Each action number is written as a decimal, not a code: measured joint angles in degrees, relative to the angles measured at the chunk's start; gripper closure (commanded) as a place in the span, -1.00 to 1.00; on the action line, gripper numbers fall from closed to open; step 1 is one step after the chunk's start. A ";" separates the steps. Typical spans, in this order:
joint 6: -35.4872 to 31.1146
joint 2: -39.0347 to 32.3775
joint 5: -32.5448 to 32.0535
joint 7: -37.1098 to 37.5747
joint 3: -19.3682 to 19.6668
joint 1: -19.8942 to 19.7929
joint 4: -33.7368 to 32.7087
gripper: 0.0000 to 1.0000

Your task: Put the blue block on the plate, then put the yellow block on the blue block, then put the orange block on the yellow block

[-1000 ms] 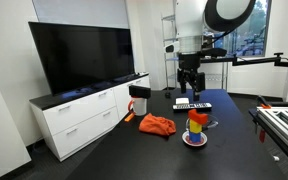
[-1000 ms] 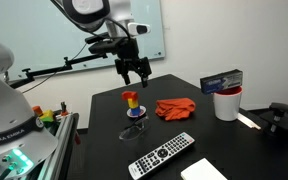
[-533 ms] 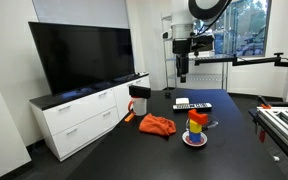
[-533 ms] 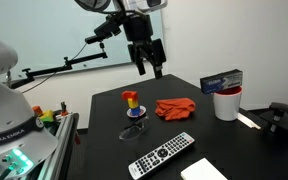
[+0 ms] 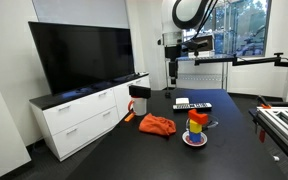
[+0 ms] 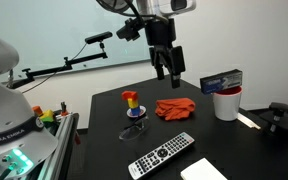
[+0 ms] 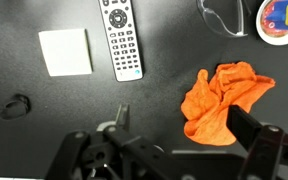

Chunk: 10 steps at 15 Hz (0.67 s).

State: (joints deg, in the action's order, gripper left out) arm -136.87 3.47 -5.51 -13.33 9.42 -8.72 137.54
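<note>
Three blocks stand stacked on the plate (image 5: 187,141) (image 6: 125,114), seen in both exterior views. The blue block (image 5: 196,133) (image 6: 133,110) is at the bottom, the yellow block (image 5: 196,124) (image 6: 131,102) sits on it, and the orange block (image 5: 195,114) (image 6: 130,95) is on top. The wrist view catches the plate (image 7: 267,30) and stack at its top right corner. My gripper (image 5: 172,76) (image 6: 173,76) (image 7: 187,132) hangs high above the table, open and empty, well away from the stack and over the orange cloth.
An orange cloth (image 7: 222,98) (image 6: 174,107) lies beside the plate. A remote (image 7: 120,35) (image 6: 162,154), a white pad (image 7: 64,52), a white cup (image 6: 225,103) with a box on top of it, and a pair of clear glasses (image 7: 220,16) also lie on the black table (image 7: 24,20).
The arm has risen and swung away from above the stack towards the cloth and cup side. The jaws stayed open and the stack has not moved.
</note>
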 measured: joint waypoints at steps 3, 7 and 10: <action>0.75 -3.47 1.93 0.42 -0.09 0.04 -2.64 -1.00; 0.75 -5.84 3.80 0.42 -0.44 0.06 -4.21 -1.00; 0.75 -6.32 4.19 0.45 -0.52 0.06 -4.76 -1.00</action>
State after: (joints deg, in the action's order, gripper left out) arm -136.13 -2.84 -1.31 -12.88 8.90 -8.66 132.78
